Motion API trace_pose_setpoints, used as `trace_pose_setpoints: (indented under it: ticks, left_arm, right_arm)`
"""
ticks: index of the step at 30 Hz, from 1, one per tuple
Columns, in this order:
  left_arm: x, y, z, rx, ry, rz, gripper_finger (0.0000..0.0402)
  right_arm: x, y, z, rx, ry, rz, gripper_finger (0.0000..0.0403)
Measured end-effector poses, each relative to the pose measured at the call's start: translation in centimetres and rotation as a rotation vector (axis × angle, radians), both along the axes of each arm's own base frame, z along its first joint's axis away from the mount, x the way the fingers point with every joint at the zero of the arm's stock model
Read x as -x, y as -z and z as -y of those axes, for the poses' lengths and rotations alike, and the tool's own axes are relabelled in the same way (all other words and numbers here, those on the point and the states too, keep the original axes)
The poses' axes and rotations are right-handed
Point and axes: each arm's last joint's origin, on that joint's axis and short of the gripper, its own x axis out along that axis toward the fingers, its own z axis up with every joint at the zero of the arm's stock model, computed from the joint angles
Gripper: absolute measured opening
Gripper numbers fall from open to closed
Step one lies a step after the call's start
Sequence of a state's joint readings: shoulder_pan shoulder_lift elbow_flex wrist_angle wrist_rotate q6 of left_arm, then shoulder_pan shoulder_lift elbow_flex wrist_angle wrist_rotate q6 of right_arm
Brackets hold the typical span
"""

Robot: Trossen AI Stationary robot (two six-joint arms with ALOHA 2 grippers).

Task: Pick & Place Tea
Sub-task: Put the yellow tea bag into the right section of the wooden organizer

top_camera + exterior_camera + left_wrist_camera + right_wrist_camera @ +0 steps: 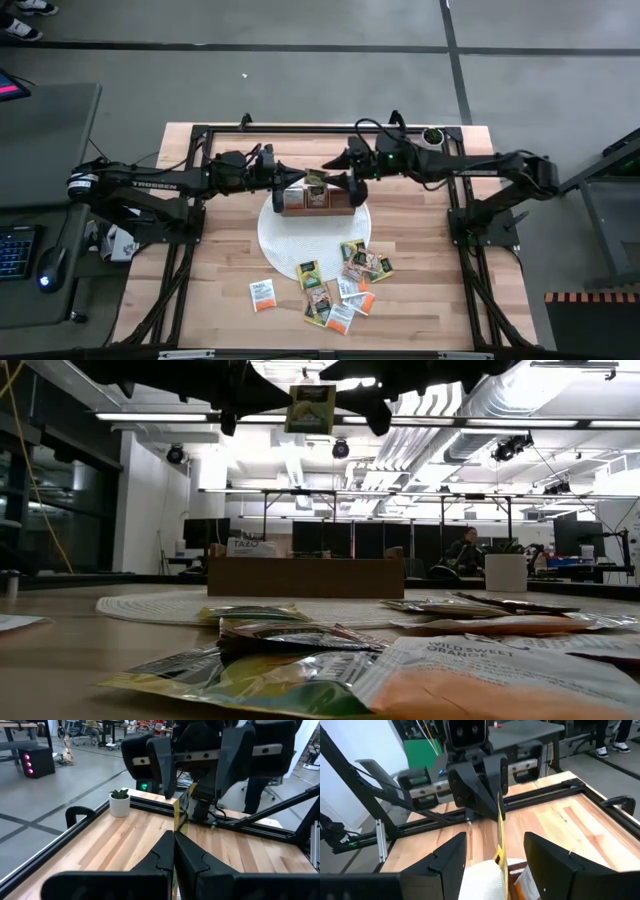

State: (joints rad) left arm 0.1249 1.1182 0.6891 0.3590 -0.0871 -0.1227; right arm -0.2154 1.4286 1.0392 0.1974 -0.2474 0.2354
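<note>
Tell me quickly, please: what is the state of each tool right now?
Left tool: closed, holding a small flat green paper tea packet above the brown wooden box.
Right tool: open, fingers either side of that packet.

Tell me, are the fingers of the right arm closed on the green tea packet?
No: the right arm's fingers stand apart on both sides of the green tea packet, while the left arm's fingers pinch it.

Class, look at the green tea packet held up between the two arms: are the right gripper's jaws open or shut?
Open. The right gripper has its jaws spread either side of the green tea packet, which the shut left gripper pinches.
</note>
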Motion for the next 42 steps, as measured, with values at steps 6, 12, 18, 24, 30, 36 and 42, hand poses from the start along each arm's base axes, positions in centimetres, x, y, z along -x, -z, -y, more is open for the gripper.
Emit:
trace_pose_setpoints:
  ticks: [6, 12, 18, 24, 30, 36, 42]
  left_arm:
    - [0.0, 0.0, 0.0, -0.015, 0.014, -0.006, 0.0000]
    - [0.0, 0.0, 0.1, -0.015, 0.030, -0.005, 0.0000]
    - [0.0, 0.0, 0.1, -0.014, 0.030, -0.006, 0.0000]
    - [0.0, 0.0, 0.1, -0.012, 0.029, -0.005, 0.0000]
    - [0.0, 0.2, 0.1, -0.009, 0.027, -0.028, 0.0001]
    - [0.0, 0.3, 0.1, -0.007, 0.028, -0.038, 0.0038]
    - [0.2, 0.4, 0.1, 0.021, 0.025, -0.051, 0.0140]
  right_arm:
    - [-0.2, 0.1, -0.4, 0.006, 0.025, -0.003, 0.0193]
    - [-0.2, 0.1, -0.3, -0.001, 0.029, -0.004, 0.0157]
    - [-0.2, 0.1, -0.4, 0.017, -0.001, -0.003, 0.0074]
    - [-0.2, 0.3, -0.4, 0.047, -0.017, -0.017, 0.0008]
    - [-0.2, 0.3, -0.5, 0.033, -0.018, -0.023, 0.0002]
    - [-0.1, 0.6, -0.5, 0.023, -0.016, -0.049, 0.0001]
    - [0.2, 1.7, -0.4, 0.023, 0.002, -0.168, 0.0001]
